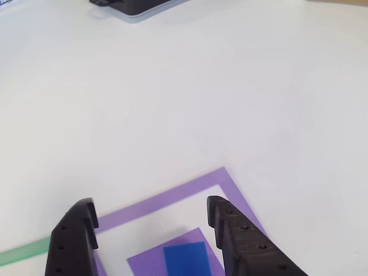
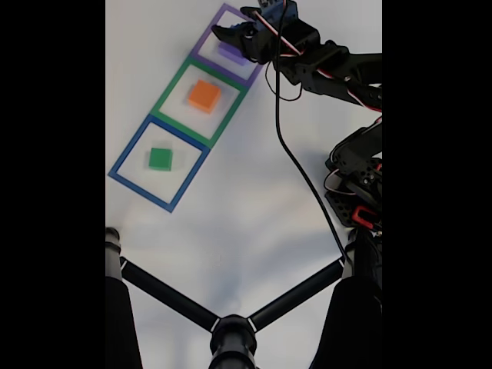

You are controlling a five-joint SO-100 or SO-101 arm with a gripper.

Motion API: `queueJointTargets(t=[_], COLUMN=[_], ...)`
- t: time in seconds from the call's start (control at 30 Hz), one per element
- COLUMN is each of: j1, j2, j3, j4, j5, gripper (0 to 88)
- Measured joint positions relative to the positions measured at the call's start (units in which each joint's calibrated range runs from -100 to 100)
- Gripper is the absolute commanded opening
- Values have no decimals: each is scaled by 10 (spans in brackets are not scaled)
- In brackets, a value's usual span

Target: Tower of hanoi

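On the white desk (image 2: 254, 223), seen from above in the fixed view, three taped square outlines run in a diagonal row: purple outline (image 2: 201, 48), green outline (image 2: 171, 89), blue outline (image 2: 127, 154). The arm (image 2: 330, 65) reaches from the right edge of that view over the purple outline. The purple block (image 2: 228, 51), largest of the set, sits inside the purple outline, partly hidden by the arm; the orange block (image 2: 204, 95) sits near the centre of the green outline and the green block (image 2: 160, 158) inside the blue outline, each well apart from the others.

In the other view the smallest, blue block (image 1: 186, 260) lies on top of the purple block (image 1: 146, 261), both cut off by the lower edge of the picture. The jaws (image 1: 152, 221) stand wide apart and empty, one finger to each side of the stack; how high they hover above it cannot be judged.

Judged risks: closing too low would catch the purple block instead of, or along with, the blue one. The blocks sit turned relative to the jaws, so the fingers may meet corners and twist or push the blue block off. Foam may compress and slip on lifting. A dark object (image 1: 135, 7) lies at the far desk edge, clear of the work.
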Motion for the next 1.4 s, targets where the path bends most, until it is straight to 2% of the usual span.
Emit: queueJointTargets(t=[0.1, 0.43, 0.57, 0.67, 0.9, 1.1, 1.2, 1.4], j1=[-17, -99, -138, -175, -247, -302, -325, -350], j2=[-69, -209, -238, -259, -302, -343, -365, -406], j3=[-55, -335, -440, -483, -498, -473, -425, -274], j4=[141, 662, 833, 915, 982, 984, 952, 822], j5=[0, 0, -6, -6, -6, -2, -6, -6], gripper=[1, 0, 0, 0, 0, 94, 176, 263])
